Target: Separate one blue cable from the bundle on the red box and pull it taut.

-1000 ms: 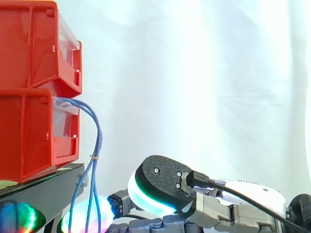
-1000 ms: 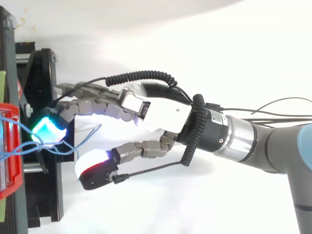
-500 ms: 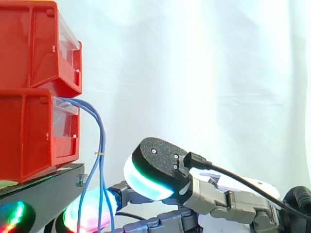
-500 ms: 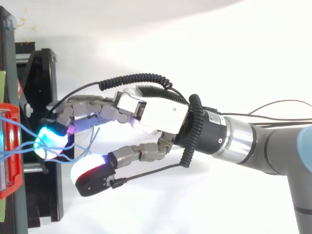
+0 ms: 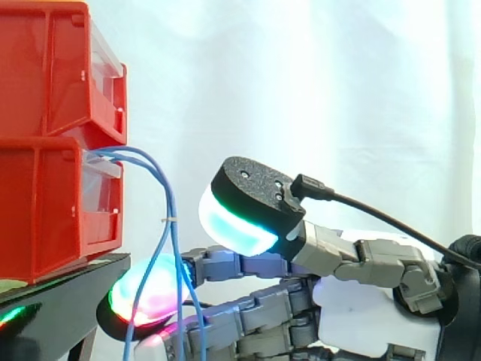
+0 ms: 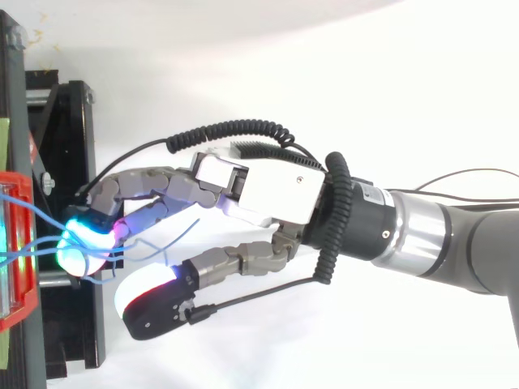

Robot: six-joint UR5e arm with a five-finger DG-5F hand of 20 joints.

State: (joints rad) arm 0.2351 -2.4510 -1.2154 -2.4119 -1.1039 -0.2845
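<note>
overlapping blue cables (image 5: 168, 226), robot hand (image 6: 276, 190); grip unclear

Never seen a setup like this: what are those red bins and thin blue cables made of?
The red bins look like glossy moulded plastic, going by ribbed walls and sheen. The blue cables seem plastic-sheathed wire: thin, smooth, hanging in soft curves; the core is hidden.

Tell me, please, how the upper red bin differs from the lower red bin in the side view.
The upper red bin rests on top of the lower red bin, while the lower one stands on the black stand. The blue cables come out over the lower bin's front and hang down before it; nothing hangs from the upper bin. Both are red with a clear front panel.
</note>
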